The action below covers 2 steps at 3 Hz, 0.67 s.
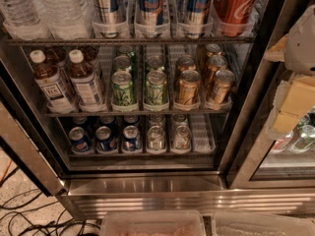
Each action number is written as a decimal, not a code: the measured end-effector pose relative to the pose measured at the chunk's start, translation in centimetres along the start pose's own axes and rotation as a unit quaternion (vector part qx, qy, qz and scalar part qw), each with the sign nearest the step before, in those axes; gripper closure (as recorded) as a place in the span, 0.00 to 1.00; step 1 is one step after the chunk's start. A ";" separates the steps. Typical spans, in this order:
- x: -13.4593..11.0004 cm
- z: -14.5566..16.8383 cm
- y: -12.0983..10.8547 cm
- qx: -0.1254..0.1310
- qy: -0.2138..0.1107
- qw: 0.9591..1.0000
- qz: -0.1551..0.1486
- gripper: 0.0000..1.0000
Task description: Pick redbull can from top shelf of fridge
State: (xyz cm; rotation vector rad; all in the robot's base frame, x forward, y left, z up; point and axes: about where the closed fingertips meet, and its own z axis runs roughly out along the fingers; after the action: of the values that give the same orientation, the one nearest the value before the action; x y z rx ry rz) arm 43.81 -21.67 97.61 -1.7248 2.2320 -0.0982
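The fridge stands open in front of me, with a steel frame and a dark interior. Its top shelf is a dark wire rack with clear plastic trays. Three tall slim silver-and-blue redbull cans stand in those trays: one at the left, one in the middle and one at the right. Their tops are cut off by the upper edge of the view. My gripper, white with cream-yellow parts, hangs at the right edge in front of the fridge frame, well to the right of the cans and touching none of them.
A red Coca-Cola can stands right of the redbull cans, with water bottles at the left. Lower racks hold tea bottles, green cans, gold cans and Pepsi cans. Cables lie on the floor and plastic bins sit below.
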 end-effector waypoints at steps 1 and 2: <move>0.0 0.0 0.0 0.000 0.000 1.000 0.000 0.00; 0.2 1.9 -0.3 -0.008 -0.019 1.000 0.001 0.00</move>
State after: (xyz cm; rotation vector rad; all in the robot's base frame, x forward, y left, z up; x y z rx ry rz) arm 44.61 -21.65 95.80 -1.7173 2.2135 -0.0461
